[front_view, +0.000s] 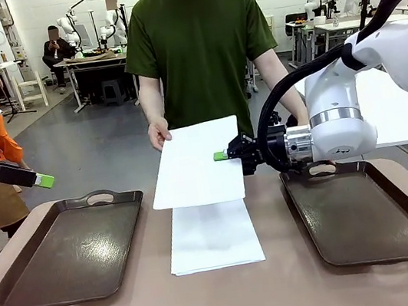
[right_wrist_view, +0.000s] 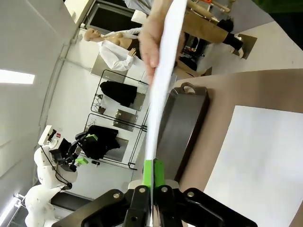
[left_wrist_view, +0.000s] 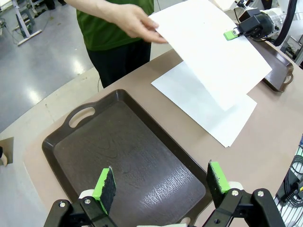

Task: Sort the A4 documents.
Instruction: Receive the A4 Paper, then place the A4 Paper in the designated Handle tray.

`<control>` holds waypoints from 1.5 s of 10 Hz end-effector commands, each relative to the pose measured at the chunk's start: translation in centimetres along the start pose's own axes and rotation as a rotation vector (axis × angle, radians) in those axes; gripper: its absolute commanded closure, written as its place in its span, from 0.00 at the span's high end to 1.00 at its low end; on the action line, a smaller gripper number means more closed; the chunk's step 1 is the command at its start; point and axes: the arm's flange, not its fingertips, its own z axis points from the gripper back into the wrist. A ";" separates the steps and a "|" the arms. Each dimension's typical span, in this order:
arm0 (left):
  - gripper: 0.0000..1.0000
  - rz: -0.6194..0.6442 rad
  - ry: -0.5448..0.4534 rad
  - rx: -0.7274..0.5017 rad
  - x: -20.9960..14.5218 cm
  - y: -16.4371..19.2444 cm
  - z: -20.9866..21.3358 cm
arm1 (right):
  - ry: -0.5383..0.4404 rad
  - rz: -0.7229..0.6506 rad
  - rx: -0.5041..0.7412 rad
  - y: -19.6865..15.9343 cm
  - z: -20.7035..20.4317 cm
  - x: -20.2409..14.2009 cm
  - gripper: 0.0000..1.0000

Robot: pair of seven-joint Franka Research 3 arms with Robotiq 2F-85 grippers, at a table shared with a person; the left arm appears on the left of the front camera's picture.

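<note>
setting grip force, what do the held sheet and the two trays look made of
Held sheet: thin matte white paper, a mere line seen edge-on. Left tray and right tray: dark brown, probably moulded plastic; lightly textured floors catch a soft sheen.

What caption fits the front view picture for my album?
Right claw pinches the paper sheet a person's hand holds above the stack.

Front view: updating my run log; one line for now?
right tool: shut on raised white paper sheet | person's hand: holding same sheet | left tool: open, facing dark brown tray
</note>
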 end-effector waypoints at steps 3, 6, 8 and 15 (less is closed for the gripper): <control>1.00 -0.009 -0.006 -0.012 -0.2 0.3 0.0 | 0.002 0.003 -0.001 0.1 0.0 0.1 0.00; 1.00 -0.009 -0.006 -0.012 -0.2 0.3 0.0 | 0.002 0.003 -0.001 0.1 0.0 0.1 0.00; 1.00 -0.009 -0.006 -0.012 -0.2 0.3 0.0 | 0.002 0.003 -0.001 0.1 0.0 0.1 0.00; 1.00 -0.009 -0.006 -0.012 -0.2 0.3 0.0 | 0.002 0.003 -0.001 0.1 0.0 0.1 0.00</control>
